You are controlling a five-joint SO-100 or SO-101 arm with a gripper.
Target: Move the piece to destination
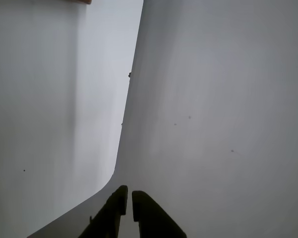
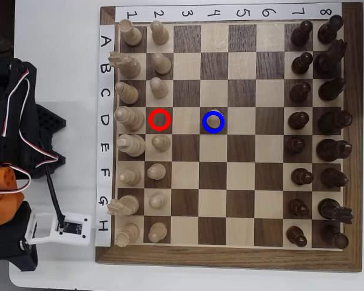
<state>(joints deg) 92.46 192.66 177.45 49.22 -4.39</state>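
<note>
End effector: the two dark fingers of the end effector (image 1: 128, 197) are being shown at the bottom edge of the wrist view, drawn nearly together with only a thin slit between the tips and nothing held between them.
Wrist surroundings: mostly a plain white counter (image 1: 213, 99) and a paler white surface (image 1: 49, 99) to its left are being seen in the wrist view; just a brown corner of the board is being shown there.
Arm: the black and orange robot arm (image 2: 9, 151) is being seen at the left edge of the overhead view, off the board and well apart from the pieces.
Board: a wooden chessboard with a dark brown frame (image 2: 230, 262) is being shown lying on the counter, with printed paper strips of numbers along its top and letters down its left side.
Piece: the small pale cream wooden pawn with a round head (image 2: 213, 122) is being seen standing upright inside the thin blue ring.
Destination: the dark brown square marked by the blue ring (image 2: 213, 113), in row D and column 4, is being occupied by that pawn.
Red ring: a thin red ring (image 2: 159, 120) is being shown on a dark square in row D, column 2, with no piece inside it.
Other pieces: pale pieces (image 2: 133, 118) are being seen in the two left columns and dark brown pieces (image 2: 298, 120) in the two right columns.
</note>
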